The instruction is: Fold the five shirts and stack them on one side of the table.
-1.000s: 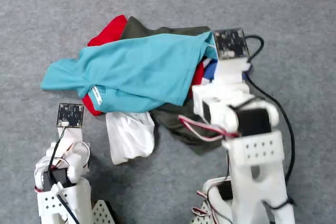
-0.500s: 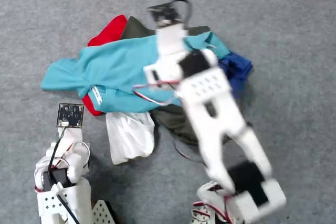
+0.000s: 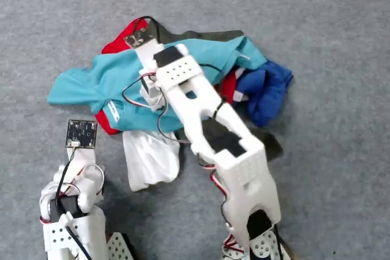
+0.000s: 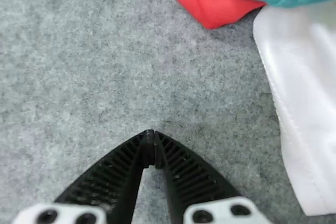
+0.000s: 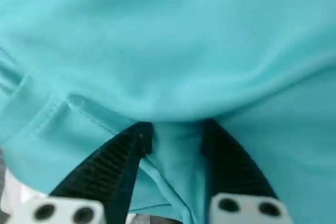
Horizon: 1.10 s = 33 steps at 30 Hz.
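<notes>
From above, my right arm (image 3: 207, 120) lies across the heap. It covers the middle of the teal shirt (image 3: 91, 83) and much of the dark olive shirt (image 3: 204, 33), which peeks out only at the far edge and beside the arm. The red shirt (image 3: 119, 44) is mostly buried under the teal one. The blue shirt (image 3: 268, 89) and the white shirt (image 3: 149, 156) each have one end tucked beneath it. The right arm's base and the left arm (image 3: 70, 211) run off the near edge, and the bench (image 3: 341, 41) runs out at both sides. In the left wrist view, the frame cuts off the white, red and teal cloth. In the right wrist view, the teal folds sit so close that I can't tell which part of the shirt they are.
</notes>
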Each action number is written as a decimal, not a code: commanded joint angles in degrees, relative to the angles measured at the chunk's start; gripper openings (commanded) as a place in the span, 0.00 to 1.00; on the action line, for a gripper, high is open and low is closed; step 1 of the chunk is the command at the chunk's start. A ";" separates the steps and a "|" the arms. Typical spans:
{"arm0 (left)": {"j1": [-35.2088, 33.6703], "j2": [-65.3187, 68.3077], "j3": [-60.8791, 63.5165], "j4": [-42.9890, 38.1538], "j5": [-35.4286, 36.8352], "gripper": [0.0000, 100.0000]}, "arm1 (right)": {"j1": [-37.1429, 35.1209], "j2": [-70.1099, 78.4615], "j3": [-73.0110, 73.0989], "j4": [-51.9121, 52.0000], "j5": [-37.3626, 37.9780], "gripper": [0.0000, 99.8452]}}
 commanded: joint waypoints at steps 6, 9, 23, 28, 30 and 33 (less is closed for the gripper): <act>-0.13 -0.44 0.22 -0.44 0.18 0.03 | 0.53 -5.23 -6.81 7.82 0.26 0.01; -0.04 -0.44 0.22 -0.44 0.18 0.03 | 1.49 -10.24 -9.54 13.36 0.26 0.01; 0.04 -0.62 0.22 -0.44 0.00 0.03 | 26.81 -36.35 -27.74 16.97 0.18 0.01; -0.13 -0.35 0.22 -0.35 0.18 0.03 | 45.63 -38.29 -28.00 17.23 0.62 0.01; 0.04 -0.62 0.22 -0.35 0.00 0.03 | 53.54 -38.20 -27.82 17.23 0.70 0.01; 0.75 -0.62 0.04 0.26 -0.18 0.03 | 63.38 -38.20 -23.52 17.49 4.84 0.01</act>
